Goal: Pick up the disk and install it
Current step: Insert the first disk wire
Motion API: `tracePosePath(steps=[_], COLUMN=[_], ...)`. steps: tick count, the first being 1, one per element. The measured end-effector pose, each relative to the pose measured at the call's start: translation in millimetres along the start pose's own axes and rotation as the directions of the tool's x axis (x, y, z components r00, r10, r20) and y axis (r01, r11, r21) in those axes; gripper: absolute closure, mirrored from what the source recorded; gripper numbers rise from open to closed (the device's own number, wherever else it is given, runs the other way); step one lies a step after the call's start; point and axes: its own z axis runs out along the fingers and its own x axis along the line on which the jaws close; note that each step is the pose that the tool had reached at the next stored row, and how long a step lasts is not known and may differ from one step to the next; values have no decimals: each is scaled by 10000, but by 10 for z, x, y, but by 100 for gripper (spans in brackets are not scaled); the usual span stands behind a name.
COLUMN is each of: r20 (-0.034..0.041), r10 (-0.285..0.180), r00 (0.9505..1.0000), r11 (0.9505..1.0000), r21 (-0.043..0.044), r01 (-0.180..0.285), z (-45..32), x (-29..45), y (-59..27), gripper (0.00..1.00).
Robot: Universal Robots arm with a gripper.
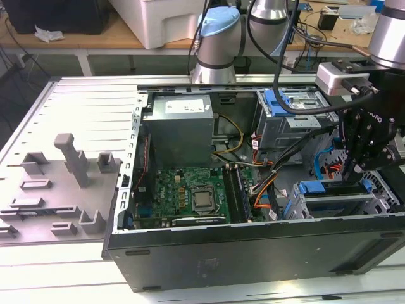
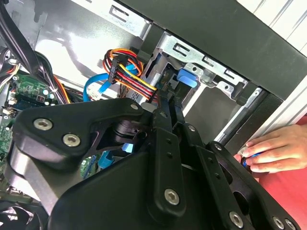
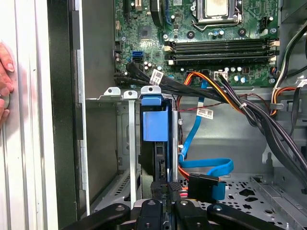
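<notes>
A workshop bench with a ribbed grey top carries an open computer case lying on its side, its motherboard and power supply exposed at the centre of the exterior view, a grey fixture plate at the lower left. The arm reaches in from the upper right, its black gripper lowered over the drive cage at the lower right of that frame. In the first wrist view, the disk stands on edge in the cage's slot, its blue frame showing at centre frame, apparently already seated between the metal rails, which would keep it square to the bay. The gripper's fingers sit close together at the bottom centre, pinched on the disk's near edge, a hold that seems meant to guide it along the slot. Blue data cable and orange-and-red power leads hang just beside the cage, close enough to snag. A person's hand rests at the right edge of the second wrist view, outside the case wall, holding a small object.
</notes>
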Motion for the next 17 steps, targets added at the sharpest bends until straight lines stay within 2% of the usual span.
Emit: tracePosePath(steps=[6,9,17], r20=[3,10,12], r10=[-33,-237,-237], r00=[10000,9997,9997], r11=[10000,9997,9997], r21=[5,35,36], r01=[33,237,237], z=[1,-1,10], x=[0,1,3], y=[3,10,13], gripper=[83,83,83])
